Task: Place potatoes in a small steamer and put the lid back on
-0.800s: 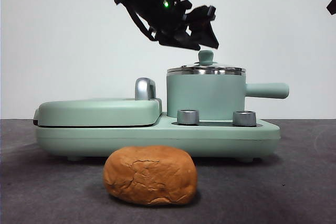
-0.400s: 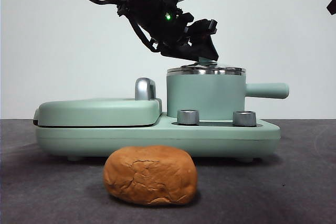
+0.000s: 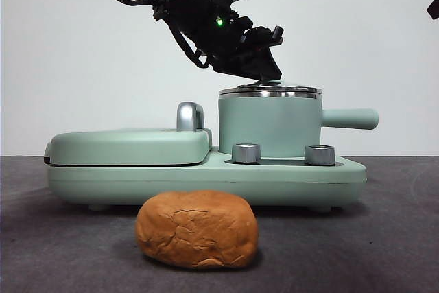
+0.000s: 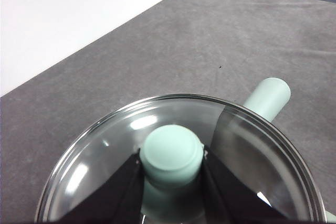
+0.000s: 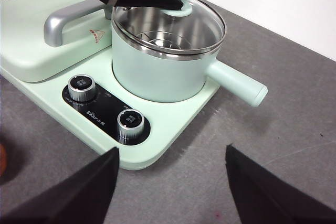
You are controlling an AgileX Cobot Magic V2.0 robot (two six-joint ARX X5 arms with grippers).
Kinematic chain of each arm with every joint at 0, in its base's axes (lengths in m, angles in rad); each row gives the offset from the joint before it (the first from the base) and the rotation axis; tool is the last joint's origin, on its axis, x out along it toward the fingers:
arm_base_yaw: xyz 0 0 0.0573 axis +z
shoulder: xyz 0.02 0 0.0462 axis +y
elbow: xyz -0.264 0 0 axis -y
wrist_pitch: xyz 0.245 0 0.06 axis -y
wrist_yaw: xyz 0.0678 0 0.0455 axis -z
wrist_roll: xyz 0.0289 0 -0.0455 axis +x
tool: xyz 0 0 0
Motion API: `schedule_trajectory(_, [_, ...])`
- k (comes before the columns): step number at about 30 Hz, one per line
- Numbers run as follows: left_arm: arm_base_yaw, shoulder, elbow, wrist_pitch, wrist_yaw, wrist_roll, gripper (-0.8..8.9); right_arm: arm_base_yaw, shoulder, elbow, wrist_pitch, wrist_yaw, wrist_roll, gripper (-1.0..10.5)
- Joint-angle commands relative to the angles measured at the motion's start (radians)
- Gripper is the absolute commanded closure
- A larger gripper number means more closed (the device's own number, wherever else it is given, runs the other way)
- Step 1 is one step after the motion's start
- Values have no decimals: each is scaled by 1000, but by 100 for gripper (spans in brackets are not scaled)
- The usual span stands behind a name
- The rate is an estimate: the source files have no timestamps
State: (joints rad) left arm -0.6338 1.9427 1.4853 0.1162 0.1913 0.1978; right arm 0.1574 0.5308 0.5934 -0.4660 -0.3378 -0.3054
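Note:
The potato, an orange-brown cracked lump, lies on the grey table in front of the appliance. The small steamer is a mint-green pot with a side handle. It stands on the appliance's right half and also shows in the right wrist view. The glass lid sits on the pot's rim. My left gripper comes down from the upper left. Its jaws press both sides of the lid's mint-green knob. My right gripper is open and empty, above the table in front of the appliance.
The flat mint-green griddle cover with a chrome handle fills the appliance's left half. Two steel dials sit on the base in front of the pot. The right arm shows as a black tip at the top right.
My left gripper has come down from just above the lid onto its knob, which it now hides in the front view. The pot, lid and potato have not moved.

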Motion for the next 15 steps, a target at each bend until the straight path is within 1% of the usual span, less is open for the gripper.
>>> schedule_trajectory(1, [-7, -3, 28, 15, -8, -11, 807, 5, 3, 16, 8, -2, 19, 626])
schedule_trajectory(5, [-8, -47, 28, 4, -11, -37, 807, 5, 4, 16, 8, -2, 37, 626])
schedule_trajectory(11, [-7, -120, 28, -11, -11, -87, 807, 5, 3, 16, 8, -3, 37, 626])
schedule_trajectory(15, [-6, -171, 28, -81, -13, -107, 804, 5, 3, 16, 8, -3, 37, 626])
